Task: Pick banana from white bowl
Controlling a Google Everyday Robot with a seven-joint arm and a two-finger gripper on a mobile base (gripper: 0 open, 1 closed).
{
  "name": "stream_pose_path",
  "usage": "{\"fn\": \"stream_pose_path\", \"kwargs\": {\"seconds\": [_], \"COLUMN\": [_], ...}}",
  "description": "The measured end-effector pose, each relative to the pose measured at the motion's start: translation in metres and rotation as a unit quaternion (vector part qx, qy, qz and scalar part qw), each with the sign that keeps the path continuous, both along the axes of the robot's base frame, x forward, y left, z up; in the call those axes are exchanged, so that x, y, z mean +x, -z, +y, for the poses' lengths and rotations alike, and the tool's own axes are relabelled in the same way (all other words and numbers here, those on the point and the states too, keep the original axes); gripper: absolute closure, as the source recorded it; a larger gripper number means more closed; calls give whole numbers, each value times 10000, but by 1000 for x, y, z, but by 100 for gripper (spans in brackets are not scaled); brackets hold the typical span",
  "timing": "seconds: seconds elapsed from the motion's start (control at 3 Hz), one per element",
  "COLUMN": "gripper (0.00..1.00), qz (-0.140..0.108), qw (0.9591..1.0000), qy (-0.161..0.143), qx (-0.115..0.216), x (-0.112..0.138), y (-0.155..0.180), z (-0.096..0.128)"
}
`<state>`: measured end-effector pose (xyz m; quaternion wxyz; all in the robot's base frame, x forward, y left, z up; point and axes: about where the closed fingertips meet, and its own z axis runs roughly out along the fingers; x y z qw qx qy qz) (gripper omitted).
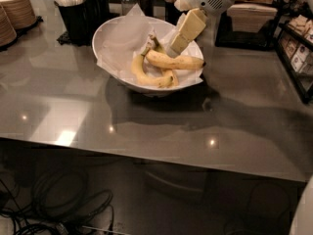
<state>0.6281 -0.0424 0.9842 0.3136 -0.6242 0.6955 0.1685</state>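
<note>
- The gripper point(175, 47) reaches down at a slant from the upper right, over the right rim of the white bowl point(103, 35). Its tip is just above the banana point(178, 61), near the middle of the fruit.
- Whether the gripper is open or closed cannot be told from this angle, and contact with the banana cannot be told either.
- The banana lies nearly level across the right half of the bowl on the paper lining point(122, 40), its right end close to the bowl's right rim.
- Two curved bananas point(146, 76) lie just in front of it and partly under it, their stems pointing up toward the bowl's middle.
- The bowl stands toward the back of the table point(195, 131), and a broad stretch of grey surface lies between it and the front edge.
- Behind the bowl, a black holder point(78, 18) stands close to its left rim.
- Stacked tan bowls point(14, 11) sit at the far left corner, well apart.
- A dark rack point(296, 48) lines the table's right side.
</note>
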Motion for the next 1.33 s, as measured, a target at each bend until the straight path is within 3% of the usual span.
{"fn": "stream_pose_path", "kwargs": {"seconds": [0.33,0.67,1.0,1.33], "gripper": [0,0,0,18], "qz": [-140,-399,-543,-558], "qw": [9990,9971,9964,9963], "qy": [410,646,642,649], "qx": [-64,-68,-110,-103], "x": [5,26,42,43], "y": [15,38,59,59], "z": [-9,-8,-1,0]}}
